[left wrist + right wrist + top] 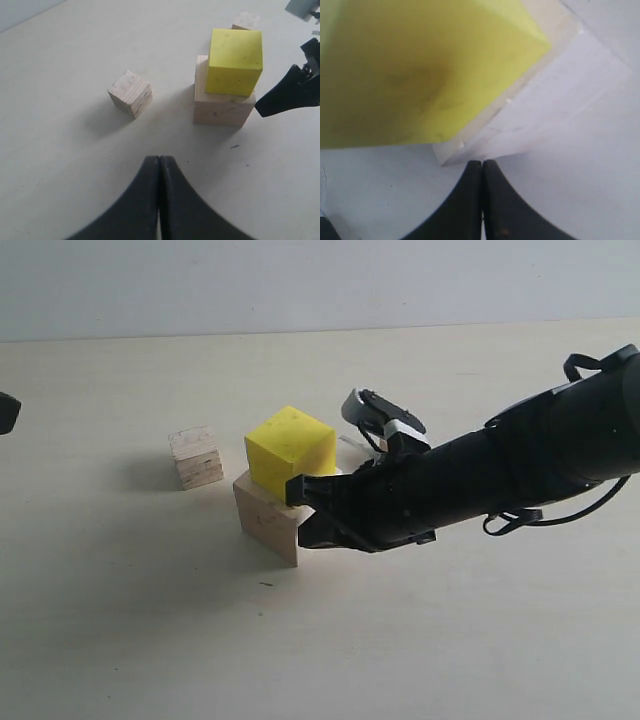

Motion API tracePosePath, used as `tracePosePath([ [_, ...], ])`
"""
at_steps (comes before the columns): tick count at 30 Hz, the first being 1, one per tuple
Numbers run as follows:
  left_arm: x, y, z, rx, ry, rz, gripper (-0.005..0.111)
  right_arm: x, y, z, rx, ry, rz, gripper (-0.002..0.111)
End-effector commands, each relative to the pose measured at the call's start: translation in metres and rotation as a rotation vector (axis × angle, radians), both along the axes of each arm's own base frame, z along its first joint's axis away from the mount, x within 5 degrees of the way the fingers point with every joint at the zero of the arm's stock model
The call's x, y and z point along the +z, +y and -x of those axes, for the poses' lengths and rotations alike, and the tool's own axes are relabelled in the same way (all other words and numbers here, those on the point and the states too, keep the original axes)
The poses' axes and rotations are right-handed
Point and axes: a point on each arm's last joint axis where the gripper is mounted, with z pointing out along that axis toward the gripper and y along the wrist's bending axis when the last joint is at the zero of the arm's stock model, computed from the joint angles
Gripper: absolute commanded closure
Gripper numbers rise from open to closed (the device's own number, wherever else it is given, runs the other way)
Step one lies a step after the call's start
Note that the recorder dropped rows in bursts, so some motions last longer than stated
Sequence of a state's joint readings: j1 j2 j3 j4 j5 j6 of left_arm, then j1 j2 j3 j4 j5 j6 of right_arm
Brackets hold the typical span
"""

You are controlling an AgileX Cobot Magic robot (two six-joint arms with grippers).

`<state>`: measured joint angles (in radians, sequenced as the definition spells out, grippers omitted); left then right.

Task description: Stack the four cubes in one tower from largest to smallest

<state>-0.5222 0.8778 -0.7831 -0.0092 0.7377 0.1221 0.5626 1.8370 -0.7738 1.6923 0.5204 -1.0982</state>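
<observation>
The bright yellow cube rests on the large pale wood cube, a two-block tower; in the left wrist view the yellow cube overhangs the pale cube slightly on one side. The layered plywood cube stands alone to the left of the tower. A small tan cube lies behind the tower; the right arm hides it in the exterior view. My right gripper is shut and empty, its tips at the pale cube's upper corner. My left gripper is shut and empty, well back from the cubes.
The right arm stretches in from the right edge across the table. A dark piece of the left arm shows at the far left edge. A pale wall runs behind the table.
</observation>
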Motion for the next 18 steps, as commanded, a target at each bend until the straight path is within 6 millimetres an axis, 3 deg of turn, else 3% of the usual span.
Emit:
tracePosePath([
  [1,0.001,-0.002,0.001,-0.006,-0.01,0.022,0.107,-0.001,0.0,0.0,0.024,-0.048,0.002,0.108],
  [9,0.001,-0.002,0.001,-0.006,-0.012,0.024,0.107,0.0,0.003,-0.003,0.042,-0.06,-0.01,0.108],
  [12,-0.002,-0.005,0.003,-0.005,0.026,0.067,0.107,0.011,0.002,-0.002,0.048,-0.089,-0.005,0.108],
  [15,-0.03,-0.014,0.0,0.004,0.179,0.107,0.107,0.037,-0.012,0.0,0.044,-0.186,0.122,0.108],
  [18,-0.057,-0.023,-0.006,0.028,0.312,0.124,0.107,0.066,-0.025,0.005,0.013,-0.232,0.141,0.108],
])
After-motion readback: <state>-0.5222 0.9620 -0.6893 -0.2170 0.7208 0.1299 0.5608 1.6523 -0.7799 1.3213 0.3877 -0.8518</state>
